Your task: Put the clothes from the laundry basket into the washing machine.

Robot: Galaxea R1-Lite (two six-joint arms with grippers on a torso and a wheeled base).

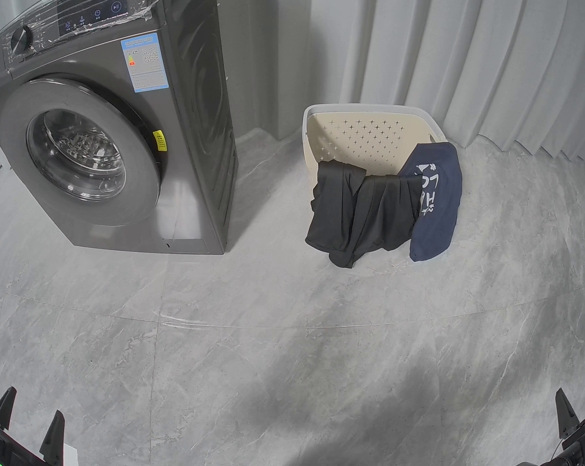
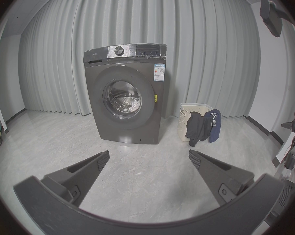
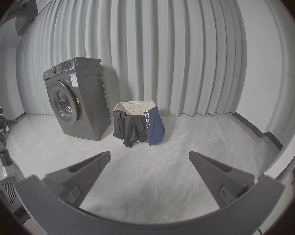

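Observation:
A grey front-loading washing machine [image 1: 105, 131] stands at the back left with its round door [image 1: 79, 153] closed. To its right a cream laundry basket [image 1: 370, 131] stands against the curtain. A black garment [image 1: 360, 211] and a navy garment with white print [image 1: 438, 199] hang over the basket's front rim. My left gripper [image 1: 28, 422] is at the lower left, open and holding nothing, far from the basket. At the lower right, my right gripper [image 1: 584, 399] is also open and holds nothing. The washing machine [image 2: 126, 93] and basket [image 2: 194, 115] lie ahead in the left wrist view; the basket [image 3: 134, 110] also shows in the right wrist view.
White pleated curtains [image 1: 435, 40] line the back wall behind the machine and basket. A wide stretch of bare grey marble floor [image 1: 292, 344] lies between me and both. A dark skirting runs along the right wall [image 3: 255, 128].

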